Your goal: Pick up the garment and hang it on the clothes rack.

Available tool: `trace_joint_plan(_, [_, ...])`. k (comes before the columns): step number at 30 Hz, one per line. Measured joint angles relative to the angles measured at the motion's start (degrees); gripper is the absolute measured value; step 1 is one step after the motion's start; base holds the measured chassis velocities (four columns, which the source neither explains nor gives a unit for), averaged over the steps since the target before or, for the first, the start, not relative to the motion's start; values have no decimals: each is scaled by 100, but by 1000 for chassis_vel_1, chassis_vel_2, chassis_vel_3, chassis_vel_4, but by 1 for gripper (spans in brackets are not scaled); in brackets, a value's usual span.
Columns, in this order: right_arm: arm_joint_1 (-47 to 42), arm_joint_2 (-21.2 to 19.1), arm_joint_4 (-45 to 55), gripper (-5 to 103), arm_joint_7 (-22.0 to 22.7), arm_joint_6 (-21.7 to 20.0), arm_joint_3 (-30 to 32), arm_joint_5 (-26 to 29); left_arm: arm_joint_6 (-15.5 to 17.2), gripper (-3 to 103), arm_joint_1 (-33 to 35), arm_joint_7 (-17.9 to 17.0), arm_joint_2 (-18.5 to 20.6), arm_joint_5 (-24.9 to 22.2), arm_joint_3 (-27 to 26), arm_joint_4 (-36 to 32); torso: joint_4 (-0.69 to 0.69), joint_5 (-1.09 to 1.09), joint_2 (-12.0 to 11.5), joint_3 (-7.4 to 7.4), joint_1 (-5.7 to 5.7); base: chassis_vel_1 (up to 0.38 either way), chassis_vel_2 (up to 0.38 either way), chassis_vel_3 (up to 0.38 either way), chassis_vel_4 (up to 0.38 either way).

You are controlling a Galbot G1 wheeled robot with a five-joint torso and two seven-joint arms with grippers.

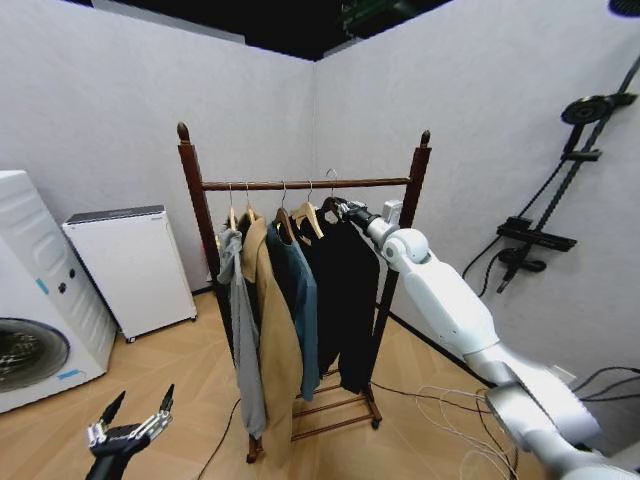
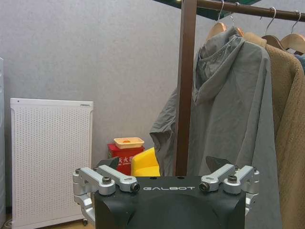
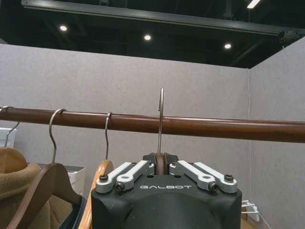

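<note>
Head view: the right gripper (image 1: 345, 209) reaches up just under the clothes rack (image 1: 300, 184) top bar, clamped on the wooden hanger (image 1: 331, 204) of the black jacket (image 1: 345, 290), which hangs at the rack's right end beside a teal jacket (image 1: 300, 300). The left gripper (image 1: 130, 425) hangs low, left of the rack, fingers spread and empty.

Left wrist view: a grey hoodie (image 2: 224, 124) hangs beside the rack post.

Right wrist view: closed fingers (image 3: 128, 172) pinch the hanger neck; its metal hook (image 3: 160, 119) rises above the bar.

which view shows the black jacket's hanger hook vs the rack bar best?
Right wrist view: the hook rises from the right end effector, crossing the top bar close up. Head view shows the hook small near the bar. Left wrist view shows other hangers.
</note>
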Motion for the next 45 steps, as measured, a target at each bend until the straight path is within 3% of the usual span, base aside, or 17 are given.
trace_joint_plan(27, [41, -15, -316, 7, -96, -80, -81, -378, 0, 100, 0, 0, 0, 0, 0, 0, 0, 0, 0, 0, 0, 0, 0, 0, 0])
trace_joint_plan(30, [54, -56, -218, 22, -16, -96, -69, -344, 0, 100, 0, 0, 0, 0, 0, 0, -1, -1, 1, -1, 0, 0, 0, 0, 0])
trace_joint_plan(33, [64, -64, -157, 27, 57, -96, -60, -237, 0, 100, 0, 0, 0, 0, 0, 0, 0, 0, 1, -1, 0, 0, 0, 0, 0])
trace_joint_plan(36, [4, -193, 234, 44, 326, -145, -2, 261, 0, 100, 0, 0, 0, 0, 0, 0, 2, -2, 1, -1, 0, 0, 0, 0, 0])
trace_joint_plan(38, [-50, -243, 334, 44, 364, -165, 33, 312, 0, 100, 0, 0, 0, 0, 0, 0, 2, -1, 1, -1, -1, 0, 0, 0, 0])
trace_joint_plan(40, [-367, -502, 781, 59, 531, -240, 238, 409, 0, 100, 0, 0, 0, 0, 0, 0, 0, 0, 1, -1, 0, 0, 0, 0, 0])
trace_joint_plan(44, [-786, -784, 1283, 65, 731, -339, 442, 462, 0, 100, 0, -1, 0, 0, 0, 0, -2, 1, 1, -1, -1, 0, 0, 0, 0])
trace_joint_plan(45, [-1212, -1000, 1698, 76, 890, -368, 631, 400, 0, 100, 0, 2, 0, 0, 0, 0, -3, 1, 1, -2, 0, 0, 0, 0, 0])
